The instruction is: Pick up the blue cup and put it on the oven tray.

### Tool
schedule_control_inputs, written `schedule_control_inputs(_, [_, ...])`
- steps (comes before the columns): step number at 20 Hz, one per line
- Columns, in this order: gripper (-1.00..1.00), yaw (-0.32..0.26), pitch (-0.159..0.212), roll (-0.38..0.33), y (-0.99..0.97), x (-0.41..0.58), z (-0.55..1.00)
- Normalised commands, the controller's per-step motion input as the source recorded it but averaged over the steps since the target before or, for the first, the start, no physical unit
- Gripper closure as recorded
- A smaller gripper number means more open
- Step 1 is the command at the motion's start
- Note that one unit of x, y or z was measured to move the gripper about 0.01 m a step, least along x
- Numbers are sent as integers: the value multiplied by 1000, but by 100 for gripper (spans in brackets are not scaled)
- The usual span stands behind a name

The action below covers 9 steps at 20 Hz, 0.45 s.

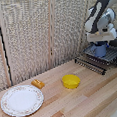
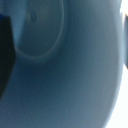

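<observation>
Placing step: claw [image 1: 99,45] releasing the small blue plastic cup [image 1: 100,50] directly over the dark wire oven tray [image 1: 95,61] below.

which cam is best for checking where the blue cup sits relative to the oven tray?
Exterior view. It shows the blue cup under the gripper, over the oven tray; whether it touches the bars is unclear. The wrist view is filled by the cup's blue inside, too close to show the tray.
</observation>
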Motion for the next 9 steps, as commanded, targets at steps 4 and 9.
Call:
schedule_control_inputs(4, [-100, -12, 44, 34, 0, 57, 734])
schedule_control_inputs(9, [-100, -1, 40, 0, 0, 29, 89])
